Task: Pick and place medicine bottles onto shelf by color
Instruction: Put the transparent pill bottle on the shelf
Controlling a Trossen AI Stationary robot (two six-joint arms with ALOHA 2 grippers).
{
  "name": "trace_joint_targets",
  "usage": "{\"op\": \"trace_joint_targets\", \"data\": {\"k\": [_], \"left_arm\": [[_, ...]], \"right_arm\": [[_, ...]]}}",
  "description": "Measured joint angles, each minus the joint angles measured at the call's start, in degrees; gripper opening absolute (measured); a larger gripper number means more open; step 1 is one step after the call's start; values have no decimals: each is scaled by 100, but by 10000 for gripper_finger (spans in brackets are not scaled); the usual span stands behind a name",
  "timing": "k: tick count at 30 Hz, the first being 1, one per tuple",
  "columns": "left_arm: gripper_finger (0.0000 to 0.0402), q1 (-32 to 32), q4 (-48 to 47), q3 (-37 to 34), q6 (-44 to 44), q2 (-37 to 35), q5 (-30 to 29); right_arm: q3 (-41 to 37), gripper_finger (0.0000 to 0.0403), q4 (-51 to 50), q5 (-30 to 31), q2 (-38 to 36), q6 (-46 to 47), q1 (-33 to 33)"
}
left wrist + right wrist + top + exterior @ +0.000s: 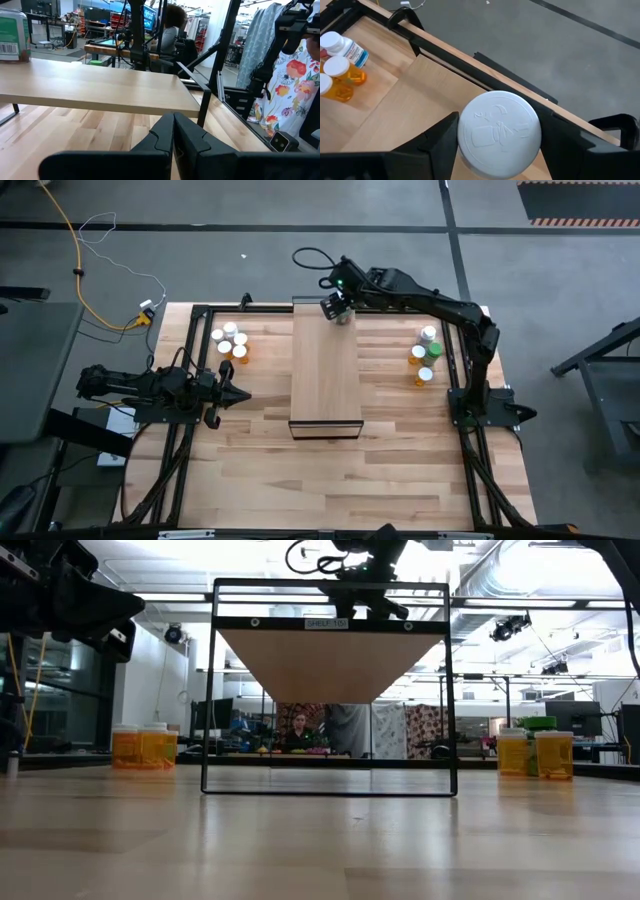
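The shelf (325, 370) is a long pale wood block lying mid-table on dark legs (330, 690). My right gripper (340, 310) reaches over its far end and is shut on a medicine bottle, whose white cap (499, 132) fills the right wrist view. The left wrist view shows a green labelled bottle (12, 30) standing by its base on that far end. My left gripper (232, 393) waits shut left of the shelf, its fingers together (173, 145). Two more groups of bottles stand on the table. My right gripper holds the medicine bottle just under its white cap (470, 150), pinched between the two fingers (437, 142). The fingers come from above, pointing down, one on each side. The bottle stays upright; its base is hidden below the cap in the wrist view.
A group of orange and white bottles (231, 342) stands left of the shelf, another of orange and green ones (425, 360) to its right. Black frame rails (200, 315) border the table. A person (172, 30) sits beyond the table. Bare planks lie near the front edge.
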Motion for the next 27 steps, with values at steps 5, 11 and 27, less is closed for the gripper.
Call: {"op": "trace_joint_targets", "data": {"k": [5,11,27], "left_arm": [[1,1,0,0,0,2,1],[1,1,0,0,-1,0,1],[1,1,-2,1,0,1,1]], "right_arm": [[-1,229,7,16,2,-108,1],[-3,230,9,19,2,-134,1],[-10,230,-22,36,4,144,-3]]}}
